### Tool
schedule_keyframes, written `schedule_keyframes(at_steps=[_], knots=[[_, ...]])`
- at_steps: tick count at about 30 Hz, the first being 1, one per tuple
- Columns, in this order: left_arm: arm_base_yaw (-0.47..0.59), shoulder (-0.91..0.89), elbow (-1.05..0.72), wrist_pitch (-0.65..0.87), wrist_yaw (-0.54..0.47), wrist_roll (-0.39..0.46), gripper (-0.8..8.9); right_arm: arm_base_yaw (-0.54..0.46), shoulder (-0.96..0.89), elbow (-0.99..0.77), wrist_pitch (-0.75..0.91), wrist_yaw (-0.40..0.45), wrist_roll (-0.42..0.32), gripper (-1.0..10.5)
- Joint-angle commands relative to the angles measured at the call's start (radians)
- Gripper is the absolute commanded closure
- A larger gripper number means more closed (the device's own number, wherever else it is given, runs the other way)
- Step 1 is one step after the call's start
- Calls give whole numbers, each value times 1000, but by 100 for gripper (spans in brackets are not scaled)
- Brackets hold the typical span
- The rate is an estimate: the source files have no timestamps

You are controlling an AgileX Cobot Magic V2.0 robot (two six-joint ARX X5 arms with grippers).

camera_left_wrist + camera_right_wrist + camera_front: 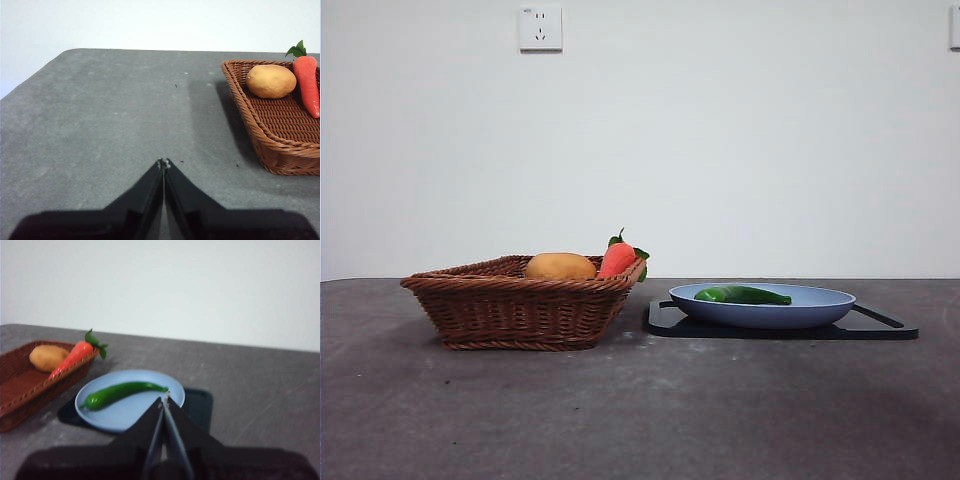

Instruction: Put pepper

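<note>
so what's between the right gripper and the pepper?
Only open air. In the right wrist view the shut right gripper is still well away from the pepper, with nothing else in the gap.

The front view looked level across the table (640,420) from near its surface, facing a white wall (720,150), with the basket (520,310) and plate (765,305) close. The left wrist view looked down over closed jaws at bare tabletop, the basket (280,135) at one side. The right wrist view sat above the plate (130,400), angled toward the wall. All three views shared the basket; front and right wrist views shared the plate.
</note>
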Motion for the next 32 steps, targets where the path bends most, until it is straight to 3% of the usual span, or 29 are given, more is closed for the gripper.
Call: schedule_keyframes(at_steps=[1,16,32], knots=[[4,-3,-10,8,0,-6,806,0,-25,-45,15,6,39,936],[4,-3,-10,9,0,-6,806,0,-55,-111,-92,2,51,936],[4,-3,-10,9,0,-6,806,0,-54,-111,-83,3,53,936]])
